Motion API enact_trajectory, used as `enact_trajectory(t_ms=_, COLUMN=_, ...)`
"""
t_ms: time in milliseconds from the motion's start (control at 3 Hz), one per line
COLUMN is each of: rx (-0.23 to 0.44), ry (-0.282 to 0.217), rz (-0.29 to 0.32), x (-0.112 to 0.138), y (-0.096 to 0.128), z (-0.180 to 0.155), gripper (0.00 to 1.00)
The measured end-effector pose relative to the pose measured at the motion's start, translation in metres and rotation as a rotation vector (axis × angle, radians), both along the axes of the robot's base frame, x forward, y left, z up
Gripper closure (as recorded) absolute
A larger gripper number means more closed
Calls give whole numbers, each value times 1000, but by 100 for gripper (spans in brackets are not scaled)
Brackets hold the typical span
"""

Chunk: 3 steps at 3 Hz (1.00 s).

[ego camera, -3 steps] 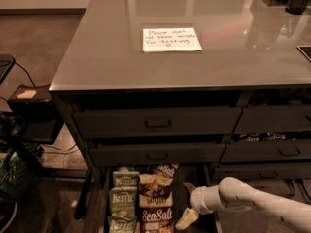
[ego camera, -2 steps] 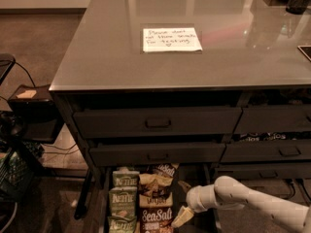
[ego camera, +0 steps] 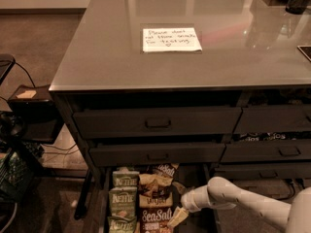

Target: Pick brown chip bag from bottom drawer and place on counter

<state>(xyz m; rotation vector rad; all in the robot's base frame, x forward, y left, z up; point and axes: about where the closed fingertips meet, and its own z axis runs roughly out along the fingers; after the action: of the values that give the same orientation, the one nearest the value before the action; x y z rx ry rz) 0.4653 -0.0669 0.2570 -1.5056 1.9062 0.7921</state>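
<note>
While the pincer sits alongside, the brown chip bag points cabinetward.

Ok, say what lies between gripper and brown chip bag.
Nothing shows: camera view has the gripper right beside the brown chip bag, over the bottom drawer.

brown chip bag flat in bottom drawer — gripper just beside.

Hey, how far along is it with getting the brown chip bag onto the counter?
Done: the bottom drawer is open. In hand: the end effector is down in it, beside the brown chip bag, which is not yet lifted. Left: grasp, lift, set it on the counter.
</note>
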Motion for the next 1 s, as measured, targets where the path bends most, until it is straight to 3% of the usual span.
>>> enact_trajectory(t_ms=667, rx=-20, ry=26, rz=37, x=4, y=10, z=-39, gripper=0)
enact_trajectory(t_ms=1000, rx=-31, ry=55, rz=67, x=0, y=16, z=-56, gripper=19)
